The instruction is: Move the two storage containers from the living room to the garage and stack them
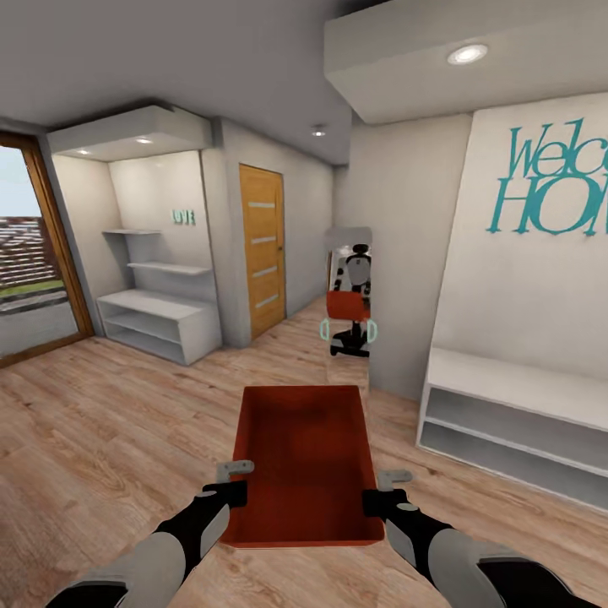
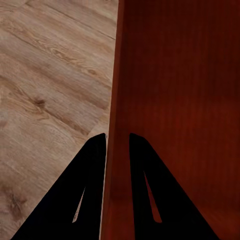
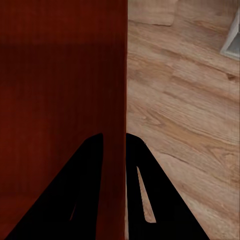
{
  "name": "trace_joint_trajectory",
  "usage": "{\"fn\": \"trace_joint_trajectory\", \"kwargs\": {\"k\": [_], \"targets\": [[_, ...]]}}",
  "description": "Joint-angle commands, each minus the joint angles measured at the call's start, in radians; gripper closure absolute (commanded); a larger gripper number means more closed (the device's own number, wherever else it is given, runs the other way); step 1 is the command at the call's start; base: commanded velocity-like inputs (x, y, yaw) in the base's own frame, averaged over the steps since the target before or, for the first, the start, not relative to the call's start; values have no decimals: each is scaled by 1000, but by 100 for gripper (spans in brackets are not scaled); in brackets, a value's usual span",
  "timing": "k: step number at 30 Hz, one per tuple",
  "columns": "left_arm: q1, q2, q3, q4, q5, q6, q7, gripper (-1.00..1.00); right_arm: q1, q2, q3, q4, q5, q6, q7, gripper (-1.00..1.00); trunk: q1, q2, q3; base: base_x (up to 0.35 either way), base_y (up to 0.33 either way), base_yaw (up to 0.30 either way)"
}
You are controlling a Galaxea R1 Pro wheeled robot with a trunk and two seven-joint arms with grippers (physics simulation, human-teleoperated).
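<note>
I carry one orange-red storage container [image 1: 304, 460], lidless and empty, held level above the light wood plank floor in front of me. My left gripper [image 1: 235, 481] is shut on its left wall and my right gripper [image 1: 382, 491] is shut on its right wall. In the left wrist view the container wall [image 2: 170, 100] stands between the two dark fingers [image 2: 82, 195]. The right wrist view has the same grip, with the red wall [image 3: 60, 90] pinched between the fingers [image 3: 142, 195]. A wall mirror [image 1: 349, 295] ahead reflects me holding the red container.
A white shoe bench [image 1: 515, 422] stands against the slanted wall at the right. White shelves [image 1: 156, 317] fill the alcove at the back left. A wooden door [image 1: 262, 249] is ahead beside a corridor, and a glass patio door [image 1: 34, 253] is at the far left.
</note>
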Motion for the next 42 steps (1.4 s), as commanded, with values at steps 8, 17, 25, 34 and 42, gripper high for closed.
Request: {"fn": "trace_joint_trajectory", "kwargs": {"k": [8,17,25,34,42], "targets": [[-1,12,27,-6,-16,6,15,100,-1,0,-5,5,-12,-5,-13,100,1,-1,0,323,0,277],[-1,12,27,-6,-16,6,15,100,0,-1,-5,5,-11,-5,-12,100,1,-1,0,323,0,180],[-1,12,27,-6,-16,6,15,100,0,-1,-5,5,-11,-5,-12,100,1,-1,0,323,0,9],[0,12,27,-6,-16,6,15,100,0,-2,-5,5,-11,-6,-12,100,1,-1,0,323,0,0],[-1,12,27,-6,-16,6,15,100,0,-1,-5,5,-11,-7,-13,100,1,-1,0,323,0,30]]}}
